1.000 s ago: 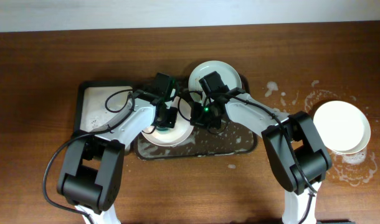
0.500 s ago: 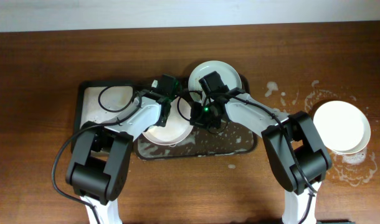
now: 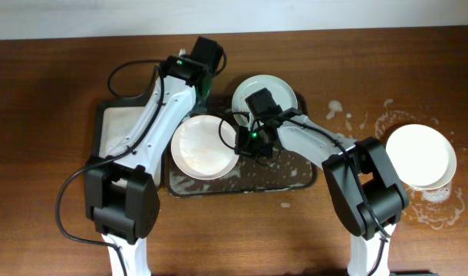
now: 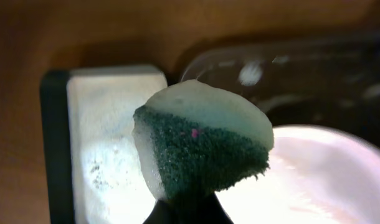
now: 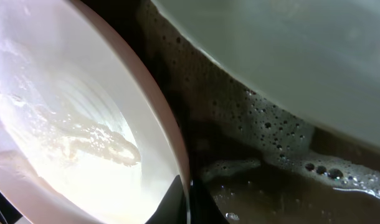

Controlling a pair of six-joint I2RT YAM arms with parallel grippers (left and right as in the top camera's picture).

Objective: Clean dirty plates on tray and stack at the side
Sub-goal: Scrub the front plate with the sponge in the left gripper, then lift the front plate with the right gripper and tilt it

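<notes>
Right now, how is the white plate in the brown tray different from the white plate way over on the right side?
The tray plate is wet with faint pinkish smears; the side plate looks plain white. The tray plate sits in the sudsy brown tray, with the right tool at its rim; the side plate rests on the table, the right arm's elbow close by. Both are round, white and similar in size.

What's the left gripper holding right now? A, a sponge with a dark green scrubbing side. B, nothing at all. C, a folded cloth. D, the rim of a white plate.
A: the left wrist view shows the left gripper clamped on a sponge with a dark green scouring face and pale foam backing, held above the tray. The white plate is held at its rim by the right gripper.
</notes>
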